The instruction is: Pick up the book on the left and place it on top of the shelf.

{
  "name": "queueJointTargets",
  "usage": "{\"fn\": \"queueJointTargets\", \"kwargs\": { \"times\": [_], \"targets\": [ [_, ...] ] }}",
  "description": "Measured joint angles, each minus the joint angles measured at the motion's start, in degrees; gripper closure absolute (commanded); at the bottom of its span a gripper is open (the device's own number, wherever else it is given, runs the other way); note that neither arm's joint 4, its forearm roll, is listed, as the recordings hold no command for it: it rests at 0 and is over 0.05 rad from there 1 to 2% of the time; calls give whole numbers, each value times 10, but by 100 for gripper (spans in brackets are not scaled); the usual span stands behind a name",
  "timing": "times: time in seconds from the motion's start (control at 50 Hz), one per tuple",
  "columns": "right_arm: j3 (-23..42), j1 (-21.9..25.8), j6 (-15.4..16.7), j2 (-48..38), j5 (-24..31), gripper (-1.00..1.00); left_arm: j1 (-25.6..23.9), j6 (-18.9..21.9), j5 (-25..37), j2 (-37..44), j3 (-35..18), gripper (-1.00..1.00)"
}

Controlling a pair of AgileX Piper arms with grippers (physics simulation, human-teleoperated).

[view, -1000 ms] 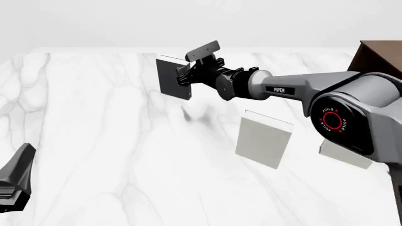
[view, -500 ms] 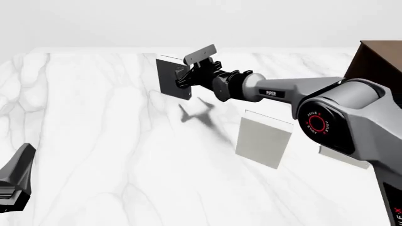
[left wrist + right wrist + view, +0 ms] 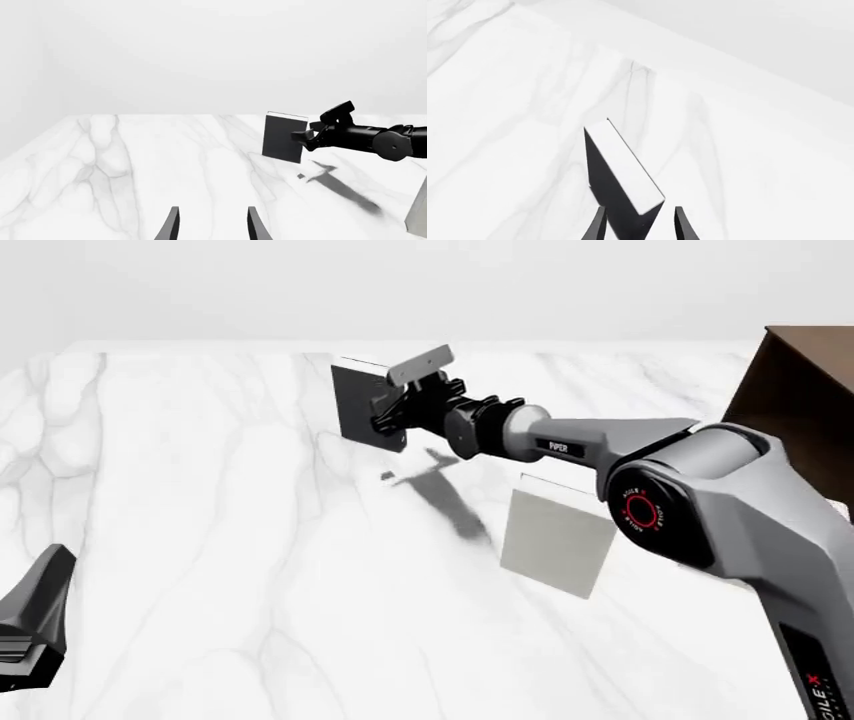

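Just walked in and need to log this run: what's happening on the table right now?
The right arm is stretched out across the marble table with its hand at the small dark book, which stands upright at the far left. In the right wrist view the fingers straddle the book's edge; whether they are pinching it yet is unclear. The left hand waits open near the front edge. A pale book stands nearby, and the brown shelf is at the far right, nothing visible on it yet.

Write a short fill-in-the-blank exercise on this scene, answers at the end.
1. The right gripper reaches the dark book from its ____ edge.
2. That book stands ____ on the table.
3. The pale book is ____ the camera than the dark one.
4. The left gripper holds ____.

Answers: right; upright; nearer; nothing
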State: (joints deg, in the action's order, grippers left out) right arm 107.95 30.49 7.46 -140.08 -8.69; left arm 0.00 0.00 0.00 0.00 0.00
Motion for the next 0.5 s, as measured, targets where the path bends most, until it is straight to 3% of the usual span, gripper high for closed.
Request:
{"fn": "queueJointTargets", "kwargs": {
  "times": [0.5],
  "targets": [
    [66, 1, -2, -50, 30, -100, 0, 0, 0, 0, 0, -100]
  ]
}}
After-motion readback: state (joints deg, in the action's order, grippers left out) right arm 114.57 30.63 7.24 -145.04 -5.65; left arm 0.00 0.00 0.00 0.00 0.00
